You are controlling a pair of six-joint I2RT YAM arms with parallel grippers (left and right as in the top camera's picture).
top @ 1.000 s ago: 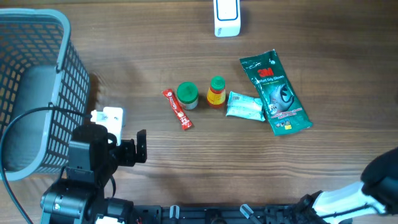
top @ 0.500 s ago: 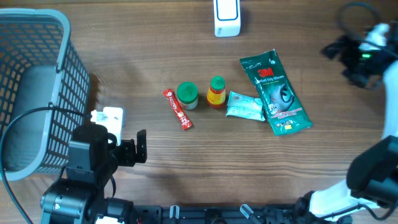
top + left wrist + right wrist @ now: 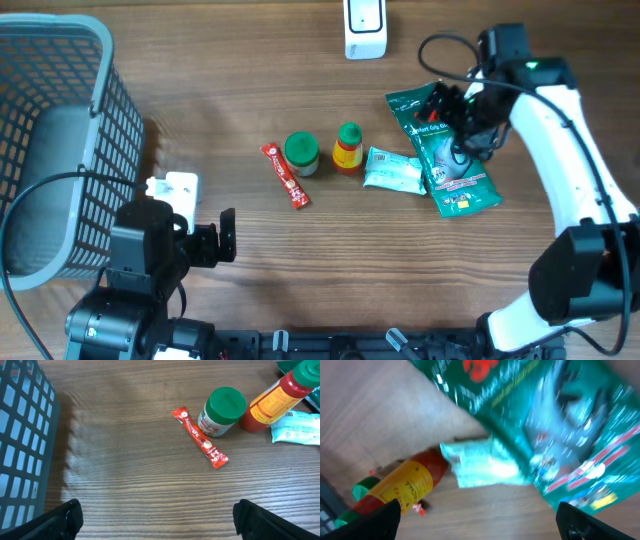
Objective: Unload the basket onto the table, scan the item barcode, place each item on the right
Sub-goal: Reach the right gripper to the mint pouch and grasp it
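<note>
Green packet (image 3: 458, 178) lying flat on the right half of the wooden table (image 3: 250, 80), its printed face up, bearing the mark "3M" and the words "Comfort Grip Gloves"; a yellow label sits at its lower end. The right gripper (image 3: 455, 112) hangs over the packet's upper part, jaws spread wide and grasping nothing. A small pale-green packet (image 3: 392, 170) touches the green packet's left edge; leftward follow a yellow-labelled bottle (image 3: 347, 148) with a green cap, a jar (image 3: 301, 153) with a green lid, and a red sachet (image 3: 286, 175) whose white lettering is too small to read. A white scanner (image 3: 364, 30) stands at the far edge, well apart from the items. The left gripper (image 3: 159, 521) rests near the front edge beside a grey mesh basket (image 3: 100, 110), jaws likewise released and empty. The right wrist view, blurred, shows the bottle's red body; the left wrist view shows the sachet, jar and basket wall sharply.
</note>
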